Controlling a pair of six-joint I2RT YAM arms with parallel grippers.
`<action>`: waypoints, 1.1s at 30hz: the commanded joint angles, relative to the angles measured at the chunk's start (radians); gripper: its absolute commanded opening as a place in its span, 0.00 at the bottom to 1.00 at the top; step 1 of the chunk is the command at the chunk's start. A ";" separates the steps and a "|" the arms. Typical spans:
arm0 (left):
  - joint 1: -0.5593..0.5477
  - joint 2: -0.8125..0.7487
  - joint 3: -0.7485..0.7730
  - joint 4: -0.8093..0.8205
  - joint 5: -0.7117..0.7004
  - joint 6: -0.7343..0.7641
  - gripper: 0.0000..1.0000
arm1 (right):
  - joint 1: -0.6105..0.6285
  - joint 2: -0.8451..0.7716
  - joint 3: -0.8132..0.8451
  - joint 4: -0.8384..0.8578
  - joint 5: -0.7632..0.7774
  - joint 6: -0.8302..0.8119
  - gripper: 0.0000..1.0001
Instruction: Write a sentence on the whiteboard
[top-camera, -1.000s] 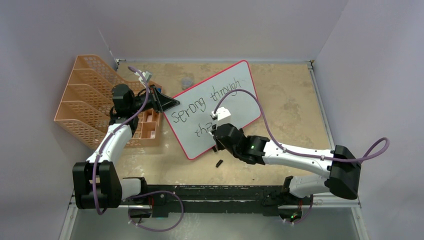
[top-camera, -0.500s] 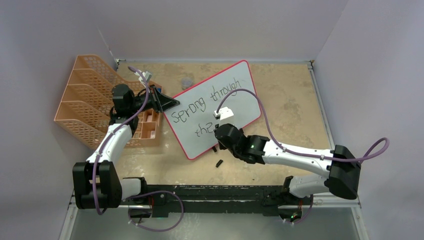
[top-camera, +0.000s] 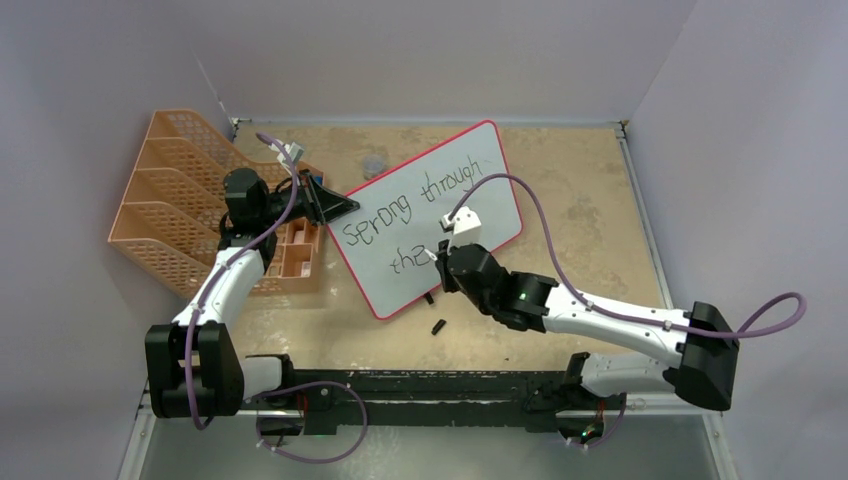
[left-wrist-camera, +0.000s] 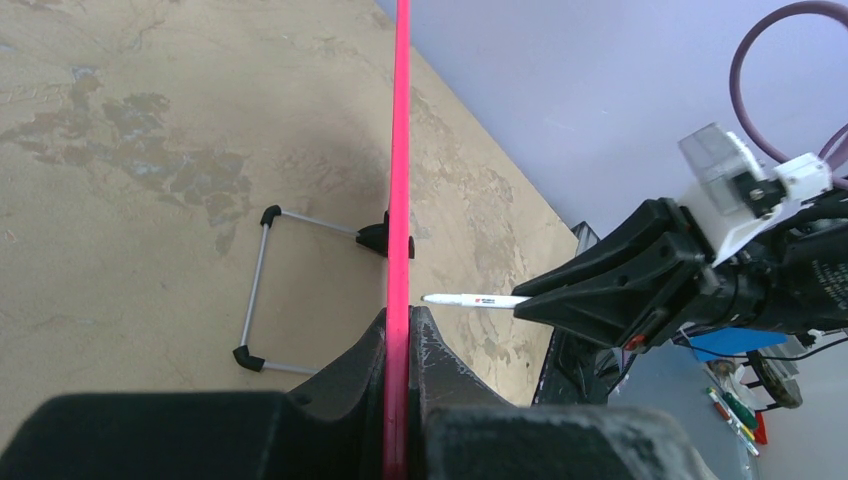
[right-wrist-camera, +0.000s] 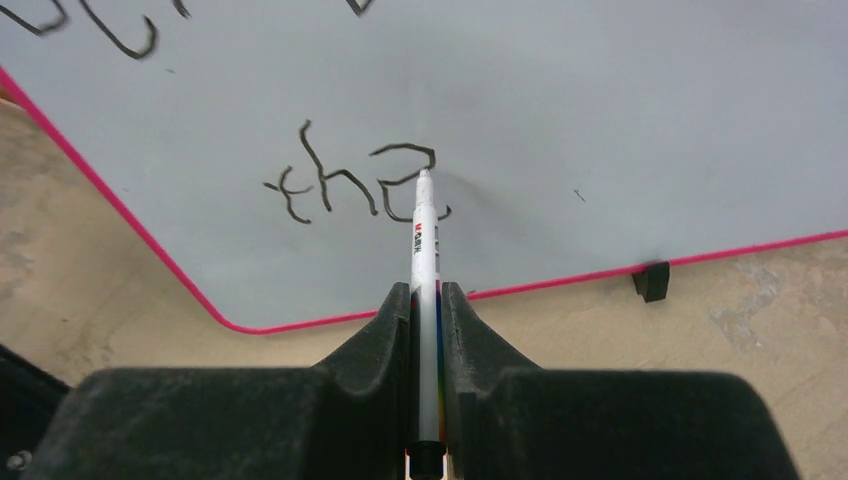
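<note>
"Pressure is the question: right jaws clench the marker (right-wrist-camera: 425, 250), tip at the sentence (right-wrist-camera: 350, 190), second line."

"Light strokes, then; left jaws pinch the whiteboard (right-wrist-camera: 620, 120) by its red edge, propped on the worktop (top-camera: 580, 200)."

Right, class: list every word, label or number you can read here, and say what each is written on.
"SPrDng through", roughly: upper line of the sentence on the whiteboard.
"th" plus an unfinished third letter: lower line, same board.
Small print and red logo on the marker: too small to read.
</note>
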 joint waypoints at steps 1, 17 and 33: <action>-0.025 -0.002 0.012 -0.015 0.044 0.043 0.00 | -0.003 -0.047 -0.007 0.131 -0.037 -0.048 0.00; -0.025 -0.002 0.013 -0.015 0.044 0.042 0.00 | -0.003 0.011 0.021 0.128 -0.091 -0.067 0.00; -0.025 0.001 0.014 -0.015 0.045 0.042 0.00 | -0.003 0.020 0.027 0.134 -0.073 -0.053 0.00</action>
